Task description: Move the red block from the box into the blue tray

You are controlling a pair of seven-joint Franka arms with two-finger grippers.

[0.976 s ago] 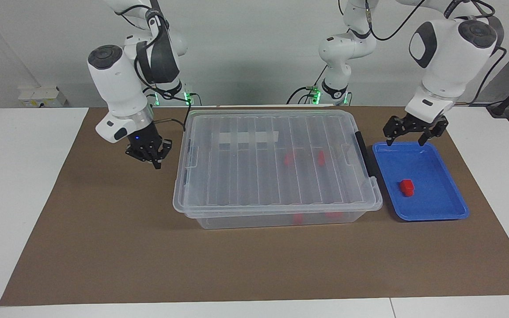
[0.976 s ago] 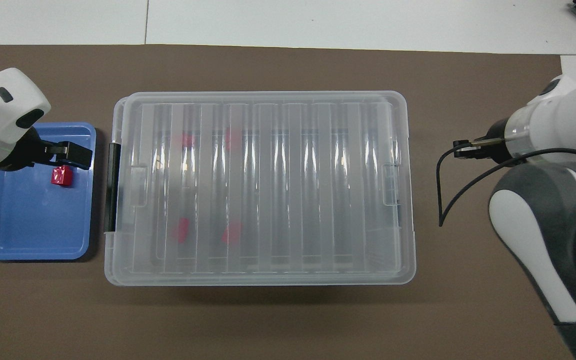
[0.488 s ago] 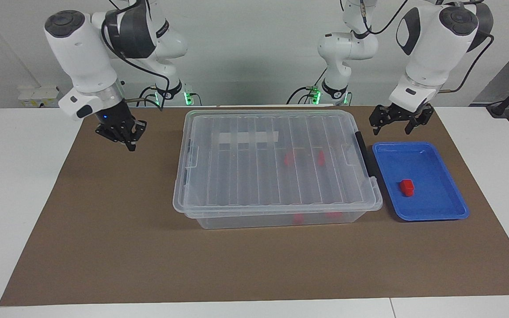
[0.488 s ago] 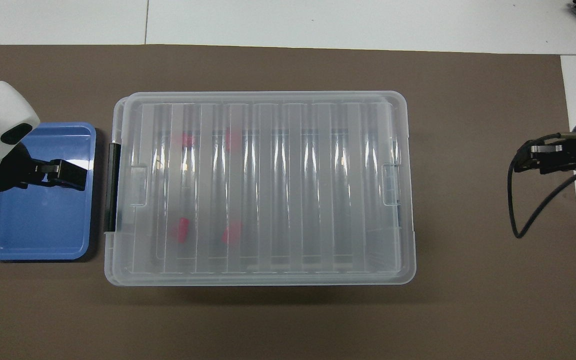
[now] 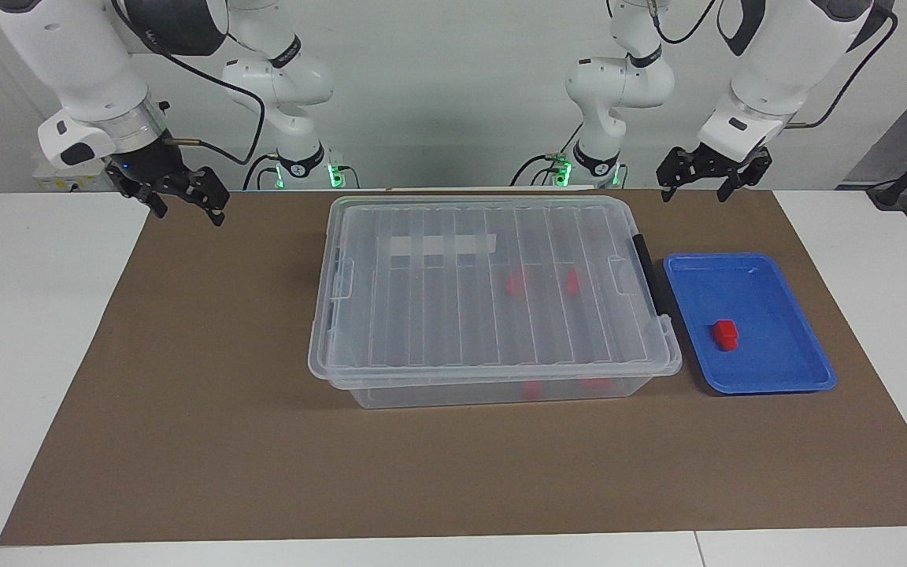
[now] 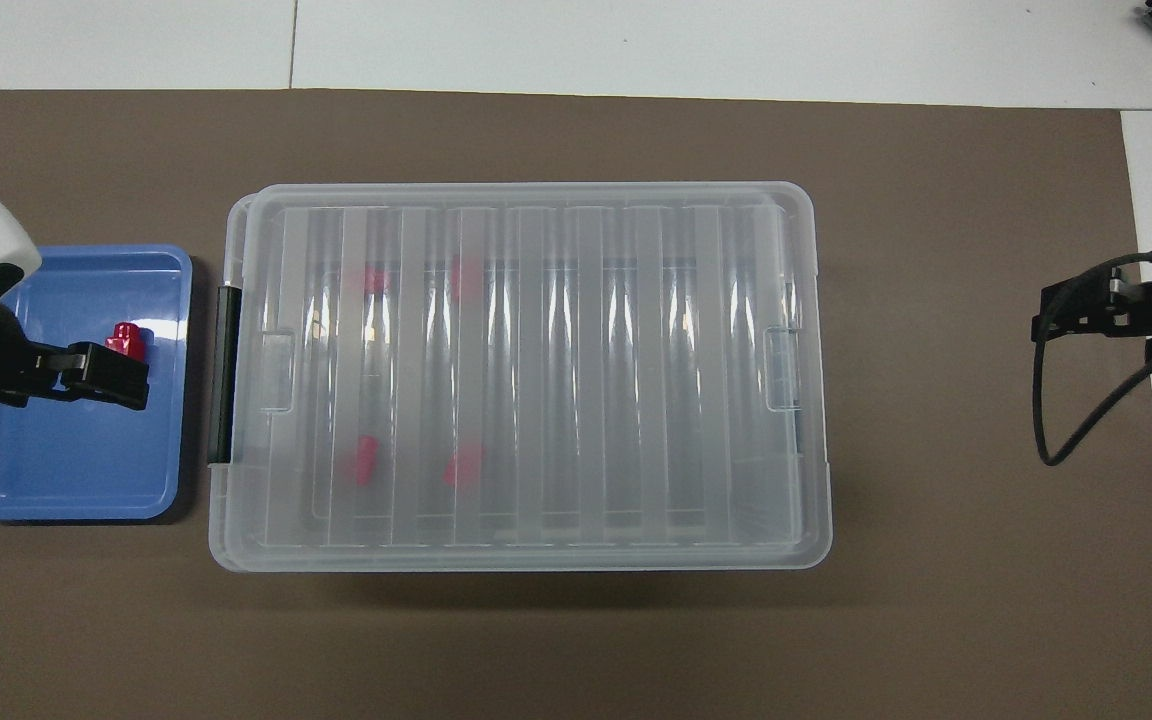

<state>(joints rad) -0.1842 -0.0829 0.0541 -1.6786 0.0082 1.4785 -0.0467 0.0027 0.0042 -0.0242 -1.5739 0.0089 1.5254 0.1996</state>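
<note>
— Largest items first? Recorded a brown mat (image 5: 186, 433) across the table, and at its centre the box (image 5: 493, 291), lid on, black latch handle (image 5: 650, 276) at three o'clock in the facing view. Noted several red pieces (image 5: 514, 285) inside, seen through the lid.

— And the blue tray (image 5: 768, 386)?

— Found just beside the latch end, at three o'clock of the box, toward the left arm's end.

— Grippers?

— Observed the left gripper (image 5: 697, 189) raised clear above the tray's end of the mat, jaws wide, holding nothing. Observed the right gripper (image 5: 190, 206) raised over the mat's edge at nine o'clock, jaws likewise apart, empty.

— The red block (image 5: 724, 334)?

— Found resting in the tray, near its middle, touched by neither gripper.
</note>
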